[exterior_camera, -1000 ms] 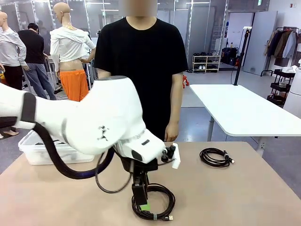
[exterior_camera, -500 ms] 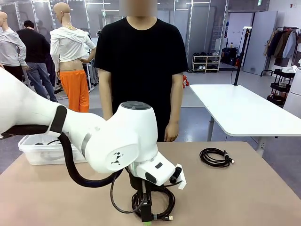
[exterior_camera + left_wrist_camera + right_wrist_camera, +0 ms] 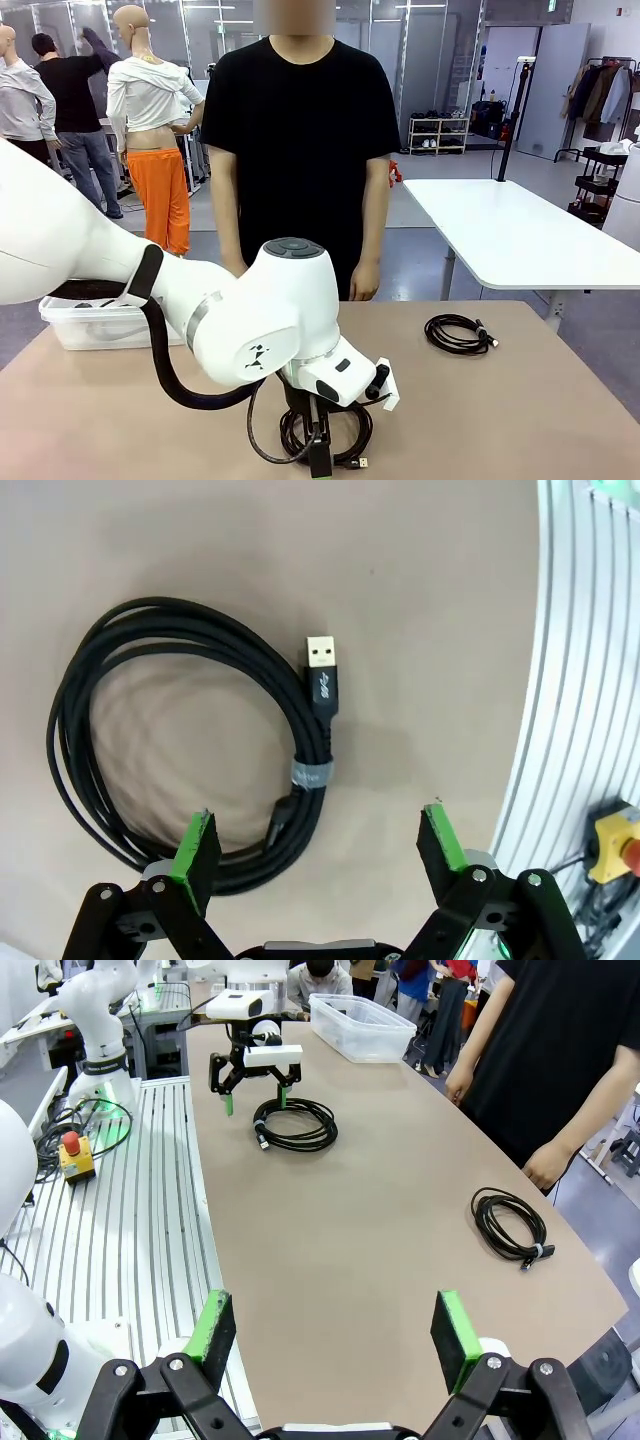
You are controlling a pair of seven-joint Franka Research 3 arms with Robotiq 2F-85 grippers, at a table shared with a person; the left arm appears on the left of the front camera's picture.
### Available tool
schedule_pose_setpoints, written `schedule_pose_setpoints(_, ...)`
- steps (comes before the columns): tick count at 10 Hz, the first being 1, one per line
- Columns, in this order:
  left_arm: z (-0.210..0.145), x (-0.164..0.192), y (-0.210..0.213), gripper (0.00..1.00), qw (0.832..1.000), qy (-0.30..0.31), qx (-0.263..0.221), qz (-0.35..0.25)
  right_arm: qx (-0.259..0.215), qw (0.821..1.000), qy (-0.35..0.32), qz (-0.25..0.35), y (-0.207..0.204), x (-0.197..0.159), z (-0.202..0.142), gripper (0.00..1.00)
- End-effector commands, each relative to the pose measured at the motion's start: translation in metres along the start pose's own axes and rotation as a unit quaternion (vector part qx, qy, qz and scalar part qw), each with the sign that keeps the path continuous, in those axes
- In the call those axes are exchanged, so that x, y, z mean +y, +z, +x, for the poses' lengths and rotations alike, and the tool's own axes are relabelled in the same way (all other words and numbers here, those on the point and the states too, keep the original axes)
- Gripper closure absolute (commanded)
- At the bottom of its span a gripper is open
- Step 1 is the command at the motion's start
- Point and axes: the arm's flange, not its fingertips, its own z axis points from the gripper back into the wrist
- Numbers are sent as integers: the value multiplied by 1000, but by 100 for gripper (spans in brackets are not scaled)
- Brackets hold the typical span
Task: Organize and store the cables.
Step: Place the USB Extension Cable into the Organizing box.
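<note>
Cables were laid on the tan table (image 3: 520,420) in two black rings. The near ring (image 3: 170,620) was placed by the robot's edge of the table and was tied with a small band (image 3: 309,774). Its gold plug (image 3: 321,655) was seen at the ring's side. The left gripper (image 3: 318,830) was held just over this ring with its fingers spread wide. One side of the ring was found between the green pads (image 3: 200,848), but nothing was pinched. The far ring (image 3: 458,333) was left well apart, on the right side of the table, near the person (image 3: 300,130). The right gripper (image 3: 335,1330) was held above the table's edge, spread wide too, and nothing was held in it. A clear box (image 3: 75,325) was set at the far left corner. Both hands (image 3: 365,280) of the person were hung down behind the table.
</note>
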Motion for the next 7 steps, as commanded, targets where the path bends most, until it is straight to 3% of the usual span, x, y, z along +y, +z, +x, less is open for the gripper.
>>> schedule_pose_setpoints(1,15,6,-13,14,1000,12,-1,16,-6,1000,10,-3,0,0,0,0)
schedule_pose_setpoints(4,18,12,-25,60,1000,12,-1,10,-6,1000,10,-3,0,0,0,0)
schedule_pose_setpoints(5,18,13,-26,84,1000,12,2,7,-6,1000,10,-3,0,0,0,0)
schedule_pose_setpoints(6,18,13,-25,100,1000,10,6,8,-6,1000,10,-3,0,0,0,0)
schedule_pose_setpoints(7,17,12,-22,100,1000,7,4,7,-6,1000,10,-3,0,0,0,0)
